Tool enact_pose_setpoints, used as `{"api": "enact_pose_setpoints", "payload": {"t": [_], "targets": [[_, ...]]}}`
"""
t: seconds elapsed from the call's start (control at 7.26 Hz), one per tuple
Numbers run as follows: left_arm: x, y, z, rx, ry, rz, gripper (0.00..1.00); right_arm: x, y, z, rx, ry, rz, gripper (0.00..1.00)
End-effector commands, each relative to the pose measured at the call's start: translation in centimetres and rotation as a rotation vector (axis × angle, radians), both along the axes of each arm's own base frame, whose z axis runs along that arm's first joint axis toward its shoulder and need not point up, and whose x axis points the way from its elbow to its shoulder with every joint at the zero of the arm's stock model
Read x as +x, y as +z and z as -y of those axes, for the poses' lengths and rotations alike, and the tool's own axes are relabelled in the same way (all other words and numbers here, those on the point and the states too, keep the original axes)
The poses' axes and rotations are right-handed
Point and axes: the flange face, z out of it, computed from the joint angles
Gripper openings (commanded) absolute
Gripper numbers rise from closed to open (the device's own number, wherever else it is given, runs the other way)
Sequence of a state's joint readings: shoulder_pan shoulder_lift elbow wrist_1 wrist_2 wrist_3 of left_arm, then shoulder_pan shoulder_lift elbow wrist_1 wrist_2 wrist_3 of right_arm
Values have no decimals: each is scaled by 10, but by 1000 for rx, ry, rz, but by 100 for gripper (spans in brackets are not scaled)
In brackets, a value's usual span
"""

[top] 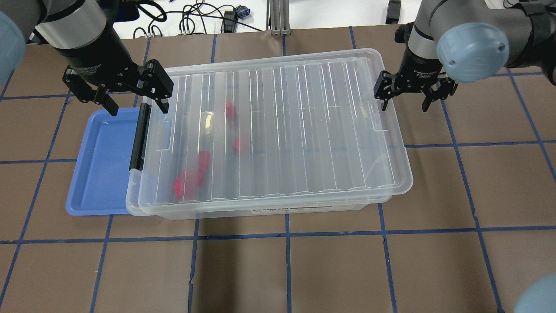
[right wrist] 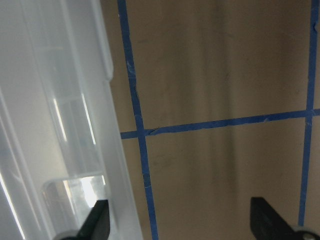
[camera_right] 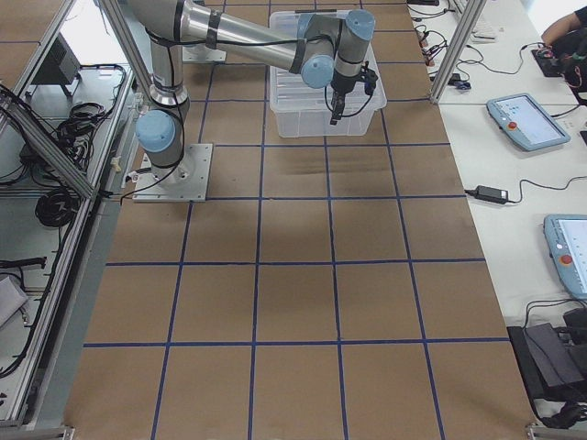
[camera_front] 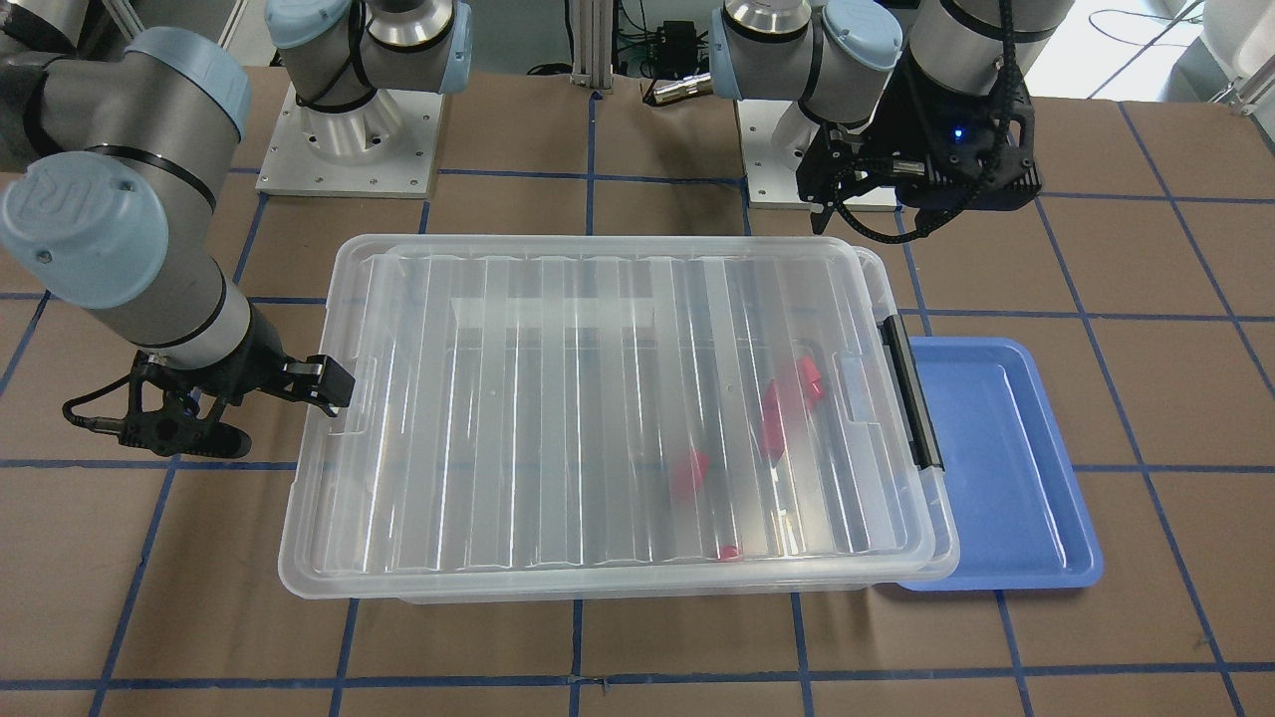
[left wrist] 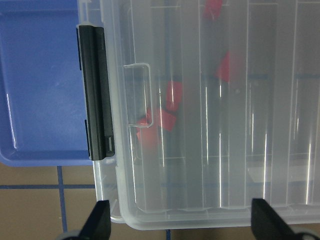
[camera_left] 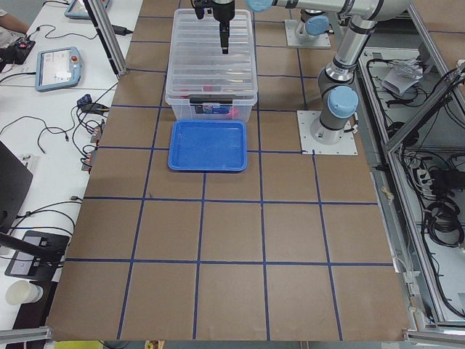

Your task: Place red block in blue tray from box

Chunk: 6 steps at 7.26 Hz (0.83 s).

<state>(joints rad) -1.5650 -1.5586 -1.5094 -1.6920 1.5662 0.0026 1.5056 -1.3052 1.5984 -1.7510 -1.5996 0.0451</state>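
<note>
While the box (top: 391,174) is lidded, the red blocks lie inside, not in the blue tray (top: 100,174) beside it; left pincer (top: 138,108) and right pincer (top: 405,106) gape.

Little here can be read. An embossed UR mark (camera_front: 60,209) stands on the pale blue joint cap (camera_front: 85,234), up the arm from the right gripper (camera_front: 331,386). White print (top: 92,69) runs across the black body just above the fingers of the left gripper (top: 139,108). The right one carries the same, and both are too small to read. A label strip (top: 299,210) on the long side wall of the box (top: 278,130), well apart from both grippers, is too blurred to read.
</note>
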Motion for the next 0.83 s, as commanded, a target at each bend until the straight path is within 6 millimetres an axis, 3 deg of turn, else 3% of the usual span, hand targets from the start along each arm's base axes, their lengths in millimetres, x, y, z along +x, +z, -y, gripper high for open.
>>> {"api": "enact_pose_setpoints", "payload": {"t": [0.0,0.28,0.69], "targets": [[0,-1,1,1,0,0,100,-14,-1,3,-1,-22,0,100],[0,1,-1,-2,0,0,100,-16,-2,4,-2,-3,1,100],[0,0,0,0,0,0,100,-62,2,8,-10,-2,8,100]]}}
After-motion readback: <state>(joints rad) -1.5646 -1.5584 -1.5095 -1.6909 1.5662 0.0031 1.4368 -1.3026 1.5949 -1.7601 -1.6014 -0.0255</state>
